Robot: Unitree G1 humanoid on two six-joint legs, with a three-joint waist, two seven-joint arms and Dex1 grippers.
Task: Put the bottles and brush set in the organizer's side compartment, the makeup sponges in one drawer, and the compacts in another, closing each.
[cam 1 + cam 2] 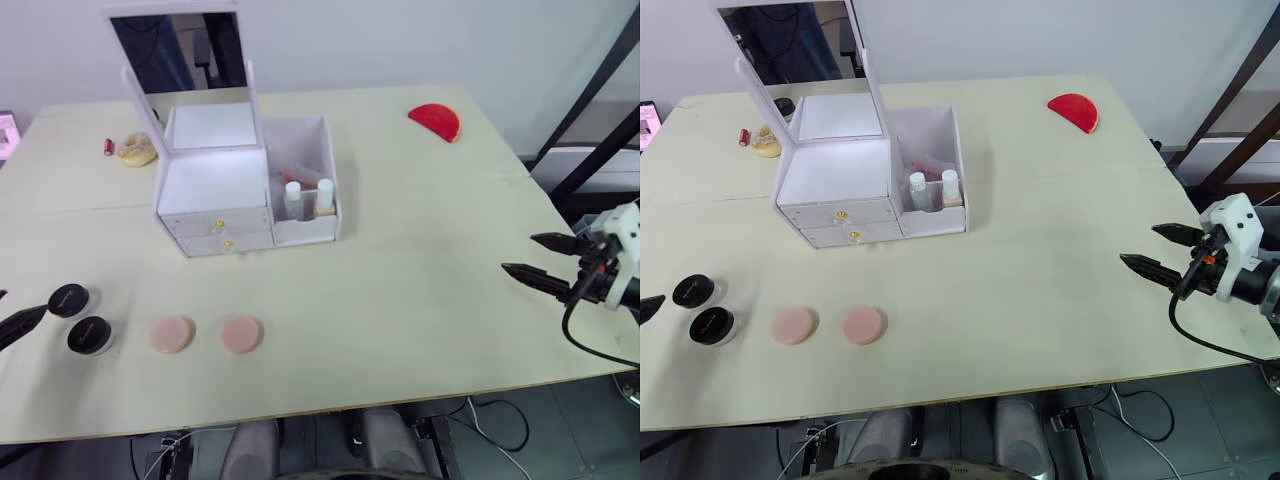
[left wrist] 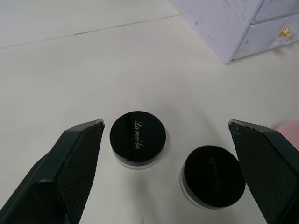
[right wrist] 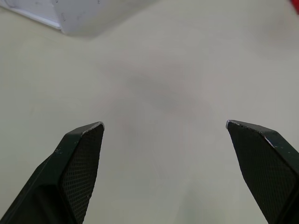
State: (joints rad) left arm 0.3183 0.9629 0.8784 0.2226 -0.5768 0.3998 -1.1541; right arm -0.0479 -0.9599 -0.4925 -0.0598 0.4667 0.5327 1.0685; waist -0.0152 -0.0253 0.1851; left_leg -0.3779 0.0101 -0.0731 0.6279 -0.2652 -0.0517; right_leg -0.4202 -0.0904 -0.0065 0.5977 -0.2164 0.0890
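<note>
The white organizer [image 1: 212,182] stands at the table's back centre with its mirror lid up. Two bottles [image 1: 293,200] and a pinkish brush set [image 1: 300,178] sit in its side compartment [image 1: 305,232]. Both drawers [image 1: 219,226] look shut. Two black-lidded compacts [image 1: 68,300] [image 1: 89,336] lie front left, with two pink round makeup sponges [image 1: 172,334] [image 1: 241,334] to their right. My left gripper [image 2: 166,123] is open just to the left of the compacts, holding nothing. Far right, near the table edge, my right gripper [image 1: 520,254] is open and empty.
A red half-round object [image 1: 435,121] lies at the back right. A yellowish item [image 1: 137,150] and a small red tube [image 1: 108,147] lie at the back left. A black frame [image 1: 590,100] stands off the table's right side.
</note>
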